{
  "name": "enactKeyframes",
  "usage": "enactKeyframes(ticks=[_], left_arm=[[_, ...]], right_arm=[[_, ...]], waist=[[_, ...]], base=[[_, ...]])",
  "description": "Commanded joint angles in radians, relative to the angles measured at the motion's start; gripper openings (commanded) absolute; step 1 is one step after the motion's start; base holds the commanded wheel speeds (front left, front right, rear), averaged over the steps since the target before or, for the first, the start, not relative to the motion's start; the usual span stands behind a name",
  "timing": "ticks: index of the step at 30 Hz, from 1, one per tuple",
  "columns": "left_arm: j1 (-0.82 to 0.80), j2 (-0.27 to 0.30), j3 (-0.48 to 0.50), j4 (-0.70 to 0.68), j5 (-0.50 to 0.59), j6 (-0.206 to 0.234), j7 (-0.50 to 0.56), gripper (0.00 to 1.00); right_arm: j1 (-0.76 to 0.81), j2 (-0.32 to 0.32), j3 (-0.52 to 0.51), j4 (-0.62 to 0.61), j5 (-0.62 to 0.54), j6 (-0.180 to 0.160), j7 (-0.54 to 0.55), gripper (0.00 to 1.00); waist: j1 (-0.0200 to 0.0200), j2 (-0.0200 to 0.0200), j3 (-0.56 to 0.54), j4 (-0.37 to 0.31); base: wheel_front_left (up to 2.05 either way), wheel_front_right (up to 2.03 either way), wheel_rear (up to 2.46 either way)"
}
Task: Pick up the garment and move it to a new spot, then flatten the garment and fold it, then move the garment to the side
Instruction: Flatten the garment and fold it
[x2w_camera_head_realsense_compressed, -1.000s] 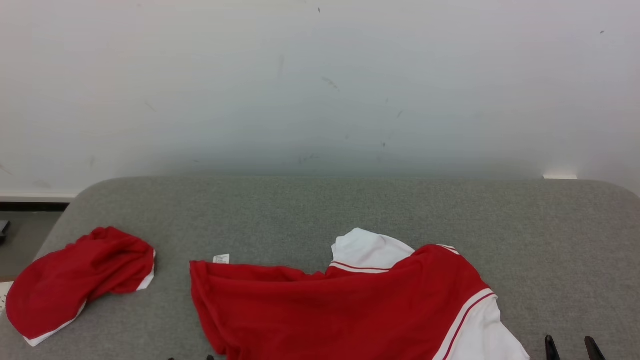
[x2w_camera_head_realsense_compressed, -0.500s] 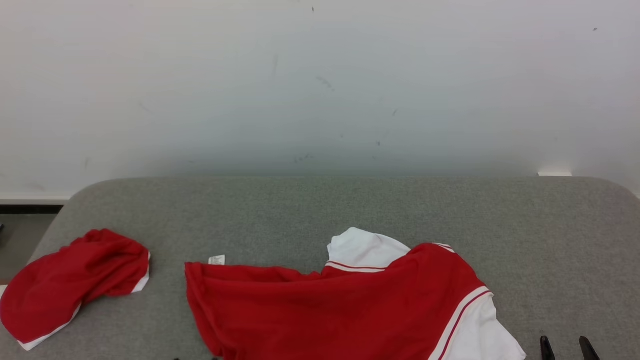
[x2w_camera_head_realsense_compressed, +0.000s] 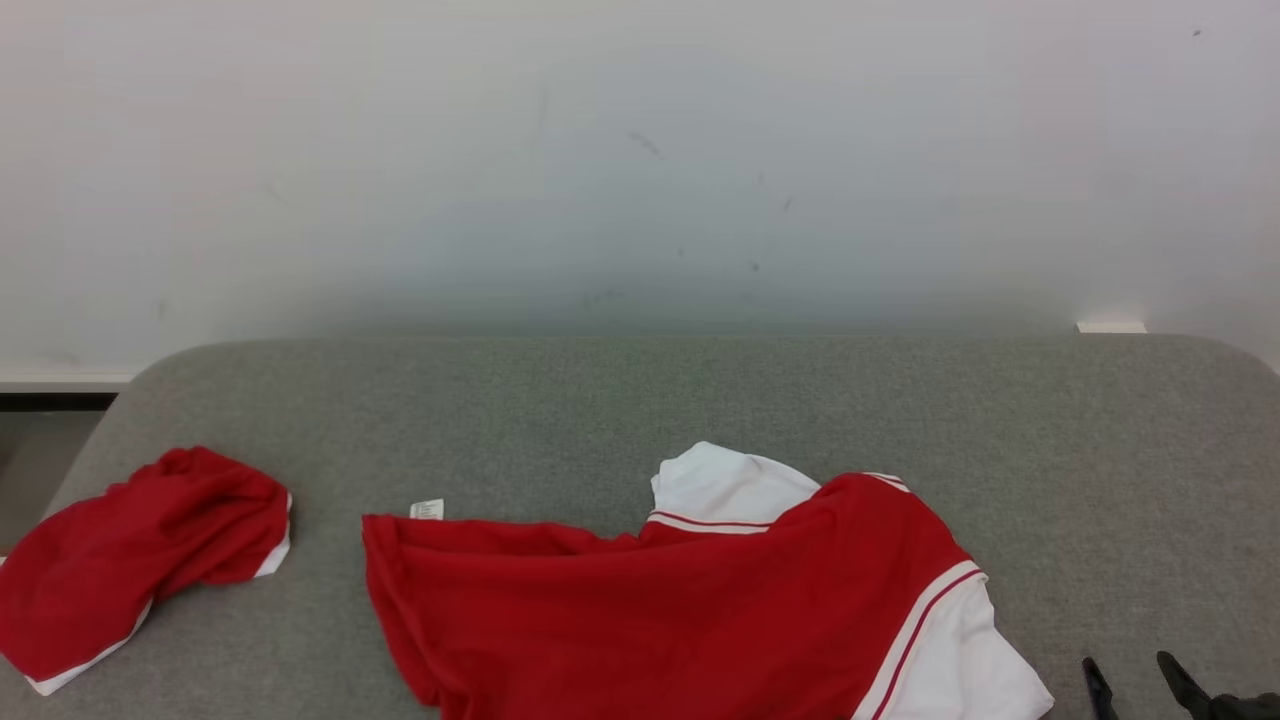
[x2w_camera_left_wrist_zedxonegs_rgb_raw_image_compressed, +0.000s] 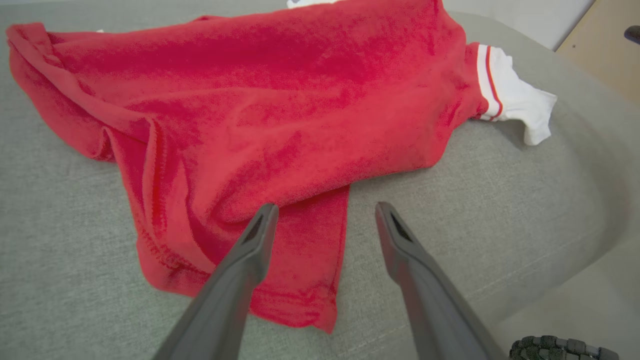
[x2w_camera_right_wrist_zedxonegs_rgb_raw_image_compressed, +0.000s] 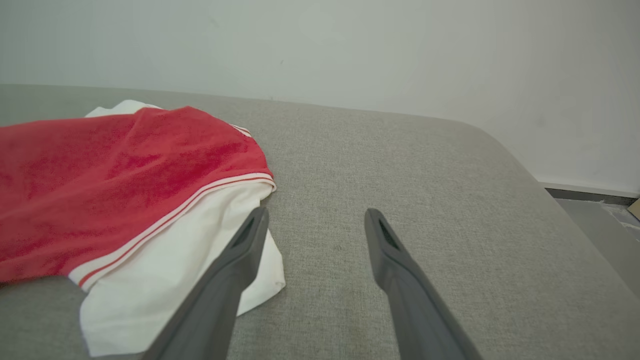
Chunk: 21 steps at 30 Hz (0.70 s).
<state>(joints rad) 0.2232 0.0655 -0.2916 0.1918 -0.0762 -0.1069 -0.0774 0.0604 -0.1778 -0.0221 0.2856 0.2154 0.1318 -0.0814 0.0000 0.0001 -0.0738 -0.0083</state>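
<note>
While the red shirt (x2w_camera_head_realsense_compressed: 660, 610) lies rumpled on the tabletop (x2w_camera_head_realsense_compressed: 620, 400), both tools are spread, empty: left tool (x2w_camera_left_wrist_zedxonegs_rgb_raw_image_compressed: 326, 207) at the near hem (x2w_camera_left_wrist_zedxonegs_rgb_raw_image_compressed: 300, 310), right tool (x2w_camera_right_wrist_zedxonegs_rgb_raw_image_compressed: 316, 212) beside the white sleeve (x2w_camera_right_wrist_zedxonegs_rgb_raw_image_compressed: 165, 260). I'd pinch both edges low, then lift evenly.

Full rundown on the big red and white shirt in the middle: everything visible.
The shirt is red, terry-looking fabric with white sleeves trimmed in red stripes and a small white tag at its far-left corner. It lies rumpled and partly folded over itself on the grey padded surface, not flattened. The left gripper, fingers open, hangs over its near hem. The right gripper, also open, is beside one white sleeve. Neither grips it.
</note>
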Motion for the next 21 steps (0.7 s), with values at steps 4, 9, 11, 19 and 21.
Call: enactKeyframes(ticks=[4,9,11,19,21], left_arm=[[-0.012,0.014,-0.024,0.033,0.003,-0.004,0.057,1.00],[-0.031,0.014,-0.042,0.074,0.019,0.009,0.111,1.00],[-0.039,0.010,-0.044,0.085,0.006,0.012,0.120,1.00],[-0.081,0.003,-0.075,0.126,0.014,0.024,0.142,1.00],[-0.087,0.001,-0.082,0.137,0.013,0.027,0.148,1.00]], right_arm=[[-0.041,-0.023,0.045,0.055,-0.012,-0.002,0.087,1.00],[-0.084,-0.033,0.109,0.122,0.014,-0.002,0.173,1.00],[-0.103,-0.036,0.130,0.145,0.024,-0.002,0.193,1.00],[-0.179,-0.026,0.182,0.245,0.055,-0.002,0.217,1.00],[-0.194,-0.028,0.193,0.260,0.058,-0.002,0.211,1.00]], waist=[[0.0000,-0.0001,0.015,0.002],[0.0000,-0.0001,0.031,0.006],[0.0000,-0.0001,0.037,0.008],[0.0000,-0.0001,0.055,0.015],[0.0000,-0.0001,0.059,0.018]], base=[[0.00,0.00,0.00],[0.00,0.00,0.00],[0.00,0.00,0.00],[0.00,0.00,0.00],[0.00,0.00,0.00]])
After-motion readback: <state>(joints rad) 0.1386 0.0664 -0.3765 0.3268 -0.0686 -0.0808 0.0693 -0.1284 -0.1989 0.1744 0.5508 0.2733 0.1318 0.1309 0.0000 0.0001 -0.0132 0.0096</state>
